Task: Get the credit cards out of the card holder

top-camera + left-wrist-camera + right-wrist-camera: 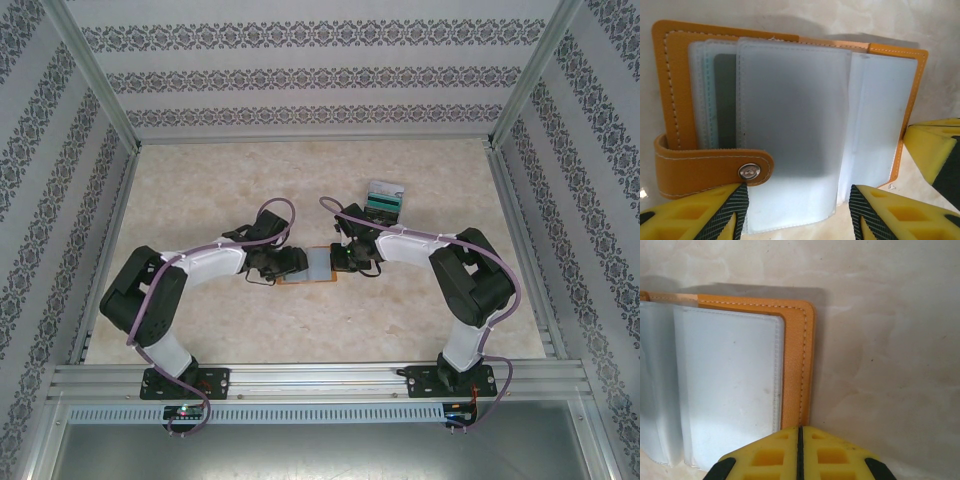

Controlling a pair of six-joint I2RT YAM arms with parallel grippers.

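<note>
The orange card holder (318,268) lies open on the table between my two grippers, its frosted plastic sleeves fanned out. In the left wrist view the card holder (675,90) shows its snap strap (715,167). A dark grey credit card (725,100) sits in a rear sleeve, and the front sleeve (790,115) looks grey-blue. My left gripper (800,212) is open, its fingers on either side of the front sleeve's lower edge. My right gripper (800,429) is shut, its tip resting on the orange border (796,365) of the right-hand cover.
A clear box (384,199) with teal and black contents stands behind the right gripper. Aluminium rails and patterned walls enclose the beige table (230,180).
</note>
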